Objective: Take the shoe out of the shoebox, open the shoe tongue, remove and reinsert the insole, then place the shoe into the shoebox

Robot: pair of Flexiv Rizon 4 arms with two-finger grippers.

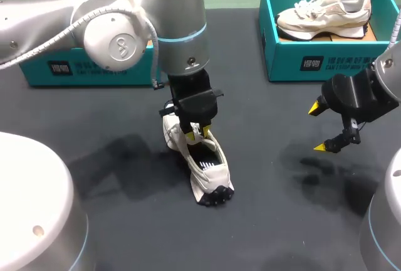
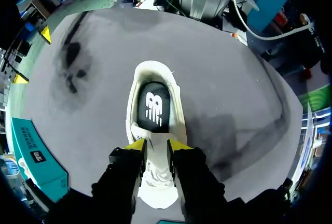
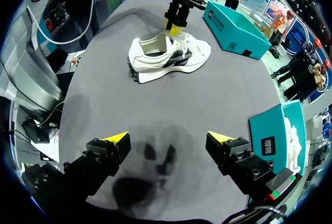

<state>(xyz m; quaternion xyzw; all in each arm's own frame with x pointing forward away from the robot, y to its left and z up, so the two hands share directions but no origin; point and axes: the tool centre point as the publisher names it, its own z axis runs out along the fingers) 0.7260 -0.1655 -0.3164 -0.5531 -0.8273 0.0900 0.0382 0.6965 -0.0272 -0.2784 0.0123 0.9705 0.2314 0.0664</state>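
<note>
A white shoe (image 1: 203, 164) with a dark sole stands on the black table, toe towards the back. My left gripper (image 1: 197, 134) comes down over its opening. In the left wrist view the left gripper (image 2: 157, 144) has its yellow tips pressed on both sides of the white tongue (image 2: 154, 154), so it is shut on it. Ahead of the tips lies the black insole (image 2: 154, 107) inside the shoe (image 2: 136, 79). My right gripper (image 1: 321, 128) hangs open above the table to the right. The right wrist view shows the right gripper (image 3: 168, 137) holding nothing, with the shoe (image 3: 171, 58) well ahead.
A teal shoebox (image 1: 326, 64) at the back right holds another pale shoe (image 1: 322, 15). A second teal shoebox (image 1: 81, 73) stands at the back left, partly behind my left arm. Dark table surface lies between the shoe and the right gripper.
</note>
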